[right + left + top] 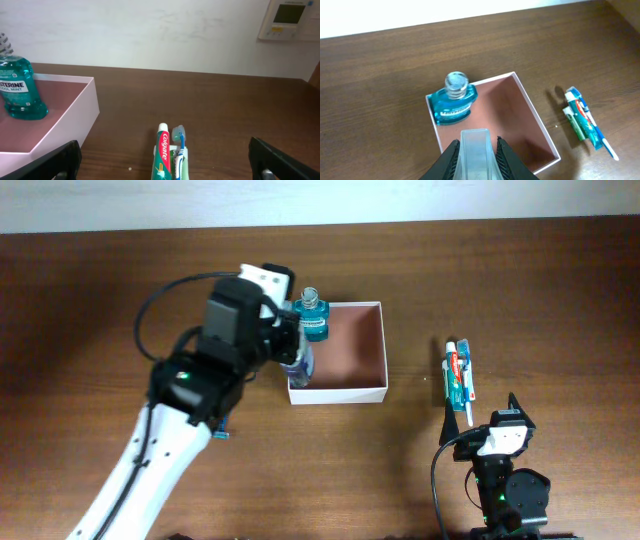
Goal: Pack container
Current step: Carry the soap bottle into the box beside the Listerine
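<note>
The container (360, 350) is a shallow square box with white walls and a pinkish-brown inside, mid-table. A teal mouthwash bottle (313, 317) stands upright in its back left corner. My left gripper (297, 363) is shut on a clear translucent bottle (475, 150) and holds it over the box's front left part (507, 112). My right gripper (510, 418) is wide open and empty, just in front of a toothpaste tube (164, 152) and a blue toothbrush (181, 145) lying side by side on the table, right of the box.
The toothpaste and toothbrush (460, 375) lie about a box-width right of the container. A small blue item (220, 433) lies under the left arm. The wooden table ends at a white wall (320, 200) at the back.
</note>
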Robot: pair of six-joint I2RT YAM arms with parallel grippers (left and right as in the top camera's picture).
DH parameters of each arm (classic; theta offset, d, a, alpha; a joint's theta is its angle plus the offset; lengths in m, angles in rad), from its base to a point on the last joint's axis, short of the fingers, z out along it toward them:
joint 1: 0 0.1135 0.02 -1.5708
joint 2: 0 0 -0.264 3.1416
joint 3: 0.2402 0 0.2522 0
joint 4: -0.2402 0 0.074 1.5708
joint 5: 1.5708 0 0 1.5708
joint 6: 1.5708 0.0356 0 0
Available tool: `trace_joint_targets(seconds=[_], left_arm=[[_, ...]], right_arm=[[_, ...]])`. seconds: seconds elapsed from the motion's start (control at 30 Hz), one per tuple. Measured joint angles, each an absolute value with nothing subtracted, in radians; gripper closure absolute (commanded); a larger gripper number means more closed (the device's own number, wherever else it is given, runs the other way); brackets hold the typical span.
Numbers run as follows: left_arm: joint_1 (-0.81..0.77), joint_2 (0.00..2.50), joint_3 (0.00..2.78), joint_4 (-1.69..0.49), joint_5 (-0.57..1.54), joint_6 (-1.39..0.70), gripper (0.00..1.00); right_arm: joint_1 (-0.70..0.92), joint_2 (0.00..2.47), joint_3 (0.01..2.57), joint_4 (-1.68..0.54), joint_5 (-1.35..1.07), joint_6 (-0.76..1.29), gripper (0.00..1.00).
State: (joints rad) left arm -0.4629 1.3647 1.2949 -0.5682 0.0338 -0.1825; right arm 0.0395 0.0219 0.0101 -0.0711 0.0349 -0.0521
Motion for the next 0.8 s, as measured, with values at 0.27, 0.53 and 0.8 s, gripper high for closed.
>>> trace_joint_targets(seconds=[0.27,0.53,0.8], left_arm=[[-0.503,1.484,1.295,-0.503,-0.068,-0.229,0.80],[-0.503,1.566,1.295,-0.432,-0.088,-0.237,0.80],[-0.503,1.615,1.295,-0.427,-0.125,-0.237,0.80]], right_arm=[[0.039,0.022,0.010,-0.071,0.035,-0.052,0.01],[0.039,0.022,0.010,-0.071,0.035,-0.053,0.01],[0.039,0.022,0.010,-0.071,0.035,-0.054,0.01]])
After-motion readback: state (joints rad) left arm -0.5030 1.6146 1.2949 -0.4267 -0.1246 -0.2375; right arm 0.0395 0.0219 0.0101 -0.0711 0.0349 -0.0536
